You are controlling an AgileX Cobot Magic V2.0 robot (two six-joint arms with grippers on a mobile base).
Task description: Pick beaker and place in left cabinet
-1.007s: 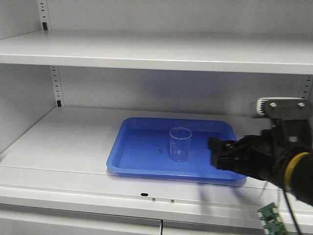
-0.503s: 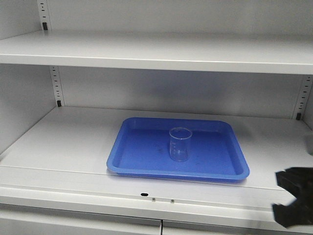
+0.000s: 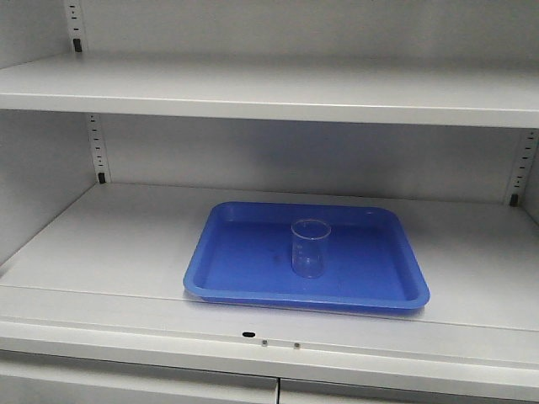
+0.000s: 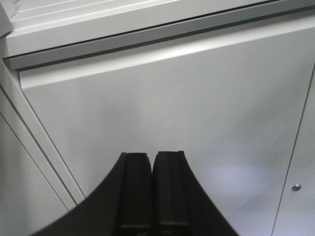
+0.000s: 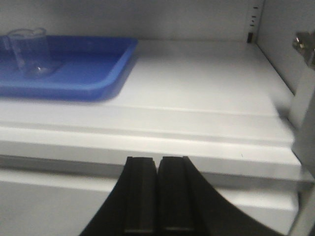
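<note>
Withdrew right pincer (image 5: 157, 194) from shelf, clenched empty (left pincer (image 4: 152, 189) too); beaker (image 5: 28, 50) upright in blue tray (image 5: 93, 81), up-left; retreat low, away.

The lower cabinet (image 3: 109, 244) shelf carries a blue tray (image 3: 244, 261).

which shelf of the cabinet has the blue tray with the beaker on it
The lower shelf of the two: the blue tray with the upright beaker sits there; the upper shelf shows nothing.
</note>
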